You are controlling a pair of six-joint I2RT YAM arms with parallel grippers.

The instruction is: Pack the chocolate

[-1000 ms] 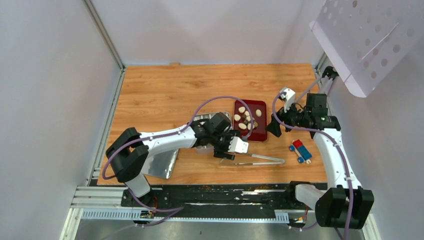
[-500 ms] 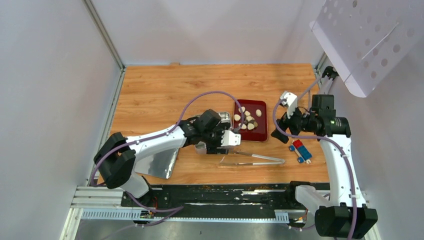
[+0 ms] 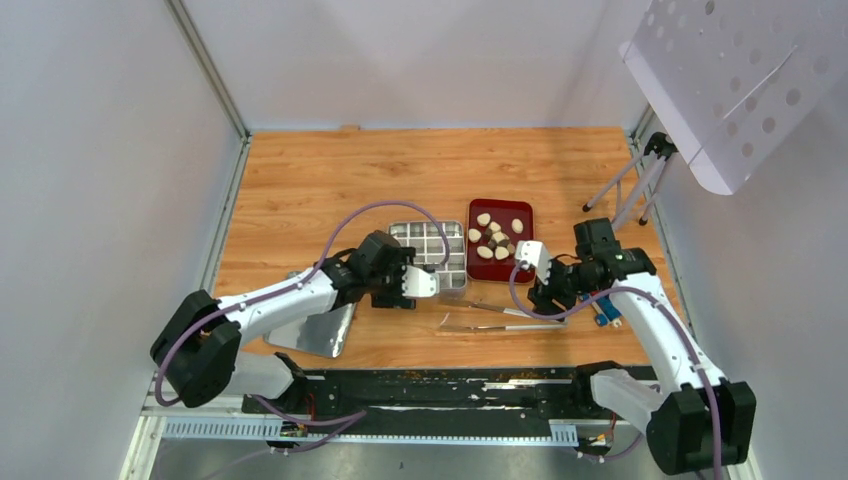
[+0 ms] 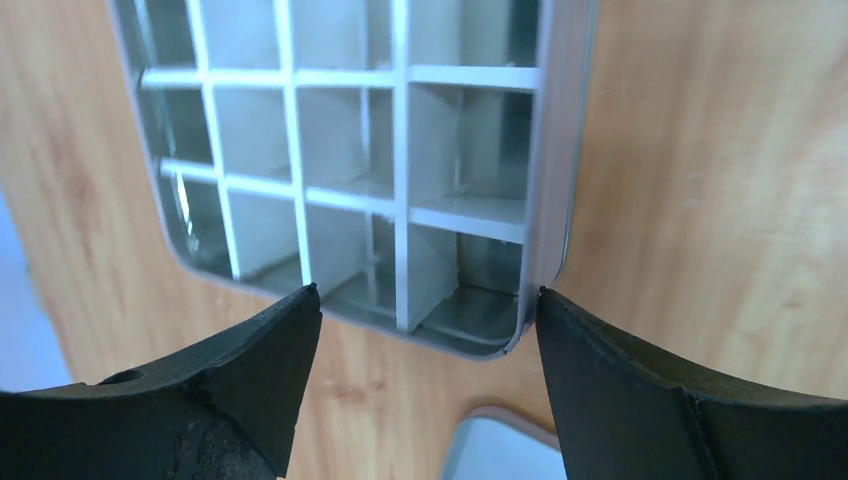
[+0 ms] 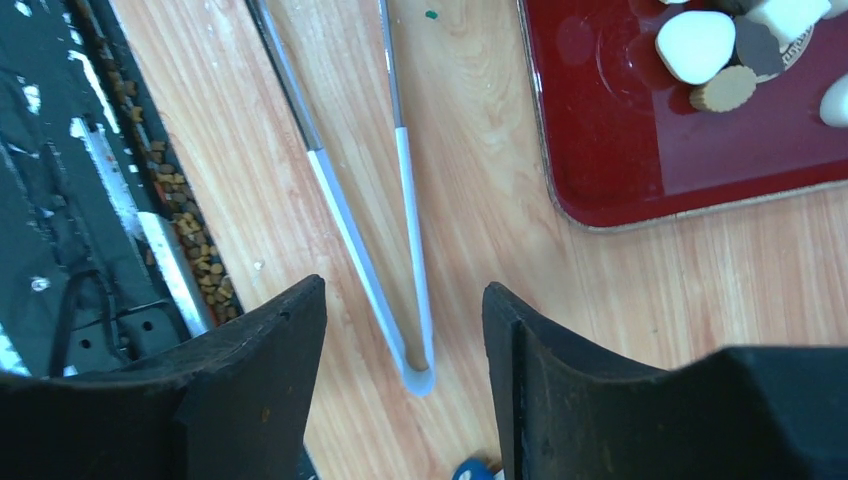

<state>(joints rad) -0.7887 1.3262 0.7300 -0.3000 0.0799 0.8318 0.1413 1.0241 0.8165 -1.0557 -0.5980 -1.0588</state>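
Several cream-white and dark brown chocolate pieces (image 3: 495, 238) lie on a dark red tray (image 3: 522, 266), also in the right wrist view (image 5: 697, 45). A silver tin with grid compartments (image 3: 428, 245) stands left of the tray; its compartments look bare in the left wrist view (image 4: 340, 150). My left gripper (image 3: 412, 287) is open and empty, just short of the tin's near corner (image 4: 425, 300). My right gripper (image 3: 540, 296) is open and empty, above the bend end of the metal tongs (image 5: 415, 372).
The metal tongs (image 3: 500, 318) lie on the wood in front of the tin and tray. A shiny tin lid (image 3: 318, 330) lies near the front left. A red-and-blue block (image 3: 606, 305) is partly hidden by my right arm. A tripod (image 3: 630, 180) stands at the back right.
My left gripper has pulled back left, off the tongs and uncovering the tin. My right gripper has swung down and toward the front from beside the tray to the tongs' bend end.
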